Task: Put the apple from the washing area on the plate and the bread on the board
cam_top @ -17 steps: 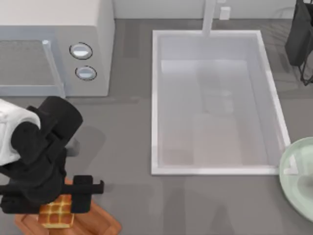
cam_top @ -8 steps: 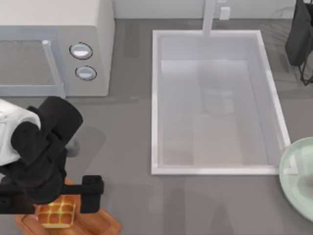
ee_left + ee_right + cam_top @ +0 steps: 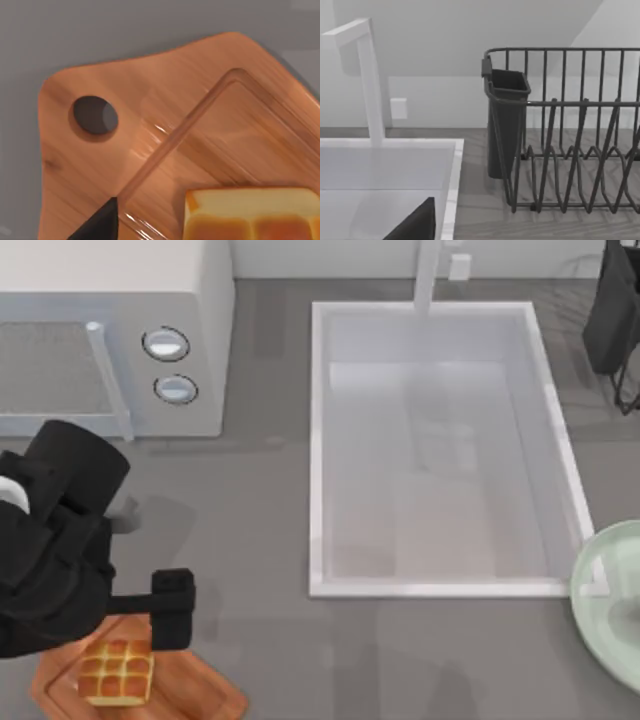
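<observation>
While beneath left pincer, bread.

Left tool opened, let go of bread, drew back toward table's left edge.

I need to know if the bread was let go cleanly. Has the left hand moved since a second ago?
Yes. The left hand has pulled back from over the bread, toward the microwave. The bread lies uncovered on the board.
</observation>
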Motion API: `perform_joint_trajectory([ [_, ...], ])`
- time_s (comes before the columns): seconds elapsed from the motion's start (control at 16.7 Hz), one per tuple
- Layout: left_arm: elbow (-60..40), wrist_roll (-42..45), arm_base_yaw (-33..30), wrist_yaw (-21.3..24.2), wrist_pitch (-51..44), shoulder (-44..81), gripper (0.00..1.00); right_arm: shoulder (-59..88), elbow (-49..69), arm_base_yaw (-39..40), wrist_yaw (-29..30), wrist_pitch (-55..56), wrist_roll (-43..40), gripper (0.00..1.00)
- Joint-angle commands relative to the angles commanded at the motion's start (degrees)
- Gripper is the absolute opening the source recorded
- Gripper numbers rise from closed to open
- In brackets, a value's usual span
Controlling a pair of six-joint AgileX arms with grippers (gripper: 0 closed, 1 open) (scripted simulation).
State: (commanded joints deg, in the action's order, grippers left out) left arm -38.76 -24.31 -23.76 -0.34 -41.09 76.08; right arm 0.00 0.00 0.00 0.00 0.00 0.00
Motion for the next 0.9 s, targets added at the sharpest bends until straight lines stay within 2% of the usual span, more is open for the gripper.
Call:
perform_joint_trajectory([
  [0.3,9.7,5.4,6.1,-0.1,9.7,-17.4,1.00,0.0,0.0,0.0,0.0,0.0,0.0,1.00],
  [0.9,33.2,20.1,20.0,0.2,33.9,-65.5,1.00,0.0,0.0,0.0,0.0,0.0,0.0,1.00],
])
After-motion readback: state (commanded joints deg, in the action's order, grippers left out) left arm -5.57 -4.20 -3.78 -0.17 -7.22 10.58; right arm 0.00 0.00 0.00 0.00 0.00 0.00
